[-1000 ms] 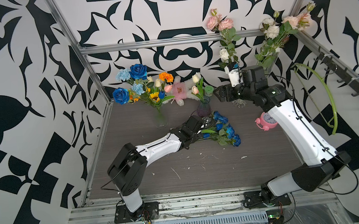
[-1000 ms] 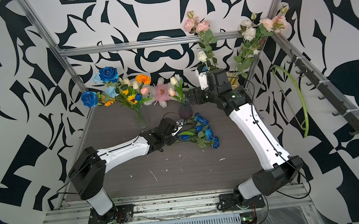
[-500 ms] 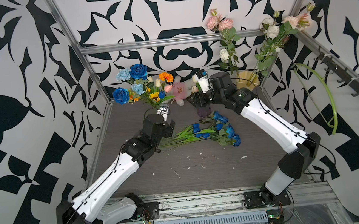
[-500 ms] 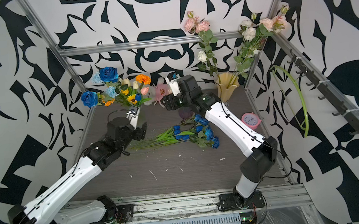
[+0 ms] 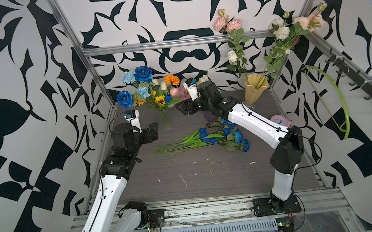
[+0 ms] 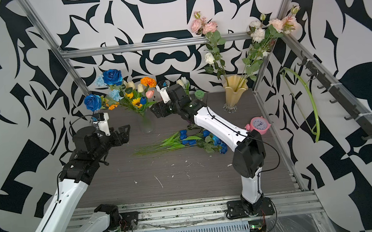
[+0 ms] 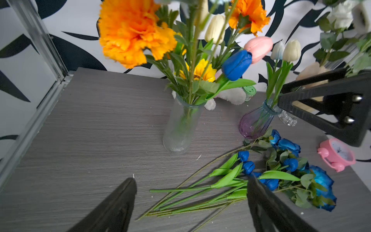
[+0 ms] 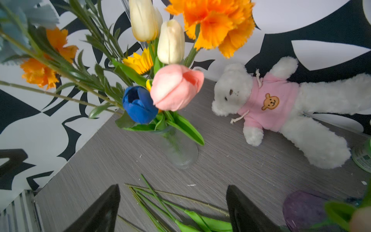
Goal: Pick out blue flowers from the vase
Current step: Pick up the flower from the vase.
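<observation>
Black-and-white walls [image 5: 27, 101]: a bold leaf pattern closes in the cell on three sides, with metal rails at the corners.
Grey wood-grain surface [image 5: 209, 177]: flecked with small white scraps; everything below stands or lies on it.
Clear vase [image 5: 166, 123]: ribbed glass, upright towards the back left, holding a mixed bouquet that fans out well above its rim.
Blue flowers in the vase: two deep-blue roses [image 5: 143, 73] and pale-blue carnations [image 5: 142, 91] stand high at the back. One blue tulip [image 8: 138, 104] sits low, just beside a pink tulip [image 8: 176, 88]. Orange marigolds [image 7: 130, 30] and cream tulips crowd around them.
Blue pile [image 5: 203, 133]: tulips and roses lie flat near the middle of the surface, well apart from the vase. They were probably put there to keep sorted stems clear of the bouquet.
Left gripper [image 5: 153, 133]: hovers just beside the vase; its fingers are spread wide with nothing between them.
Right gripper [image 5: 183, 108]: hangs on the vase's other side, near the low blooms. Its fingers are also apart and empty.
Likely reason: with the fingers either side of the vase, one could steady the glass while the other draws out a stem.
Bystanders: a yellow vase [image 5: 255, 89], a purple vase [image 7: 255, 124], a white teddy bear [image 8: 271, 104] and a pink clock [image 5: 279, 120].
</observation>
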`<state>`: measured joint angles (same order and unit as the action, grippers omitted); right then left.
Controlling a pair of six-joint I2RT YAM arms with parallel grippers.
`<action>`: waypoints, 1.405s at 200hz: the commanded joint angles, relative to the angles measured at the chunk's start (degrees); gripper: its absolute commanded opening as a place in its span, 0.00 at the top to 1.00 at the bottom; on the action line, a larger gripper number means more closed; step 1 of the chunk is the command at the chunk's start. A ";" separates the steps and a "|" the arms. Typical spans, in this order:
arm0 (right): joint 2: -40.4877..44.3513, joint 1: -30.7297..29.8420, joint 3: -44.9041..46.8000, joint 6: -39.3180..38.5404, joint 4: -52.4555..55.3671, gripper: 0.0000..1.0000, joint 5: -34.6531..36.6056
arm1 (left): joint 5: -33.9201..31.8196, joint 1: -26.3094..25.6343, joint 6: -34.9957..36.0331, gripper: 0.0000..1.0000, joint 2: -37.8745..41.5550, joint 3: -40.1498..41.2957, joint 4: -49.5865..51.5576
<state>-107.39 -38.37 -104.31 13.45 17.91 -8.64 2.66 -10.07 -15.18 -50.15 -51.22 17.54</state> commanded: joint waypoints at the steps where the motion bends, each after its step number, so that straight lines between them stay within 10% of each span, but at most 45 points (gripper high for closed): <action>1: -0.31 -0.46 -3.55 1.17 -4.76 0.18 -0.29 | 11.53 4.49 -5.41 0.10 0.30 2.07 -5.00; 110: -6.47 -0.74 -6.58 7.53 -9.33 0.19 -0.66 | 25.95 12.88 -22.90 0.11 -14.21 7.96 -34.74; 281: -13.04 -1.97 -12.52 11.62 -7.63 0.19 4.43 | 26.41 12.88 -25.60 0.19 -30.63 3.41 -42.64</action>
<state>-121.01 -39.97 -113.80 24.29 11.40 -5.28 28.40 2.61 -40.34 -79.66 -46.04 -22.15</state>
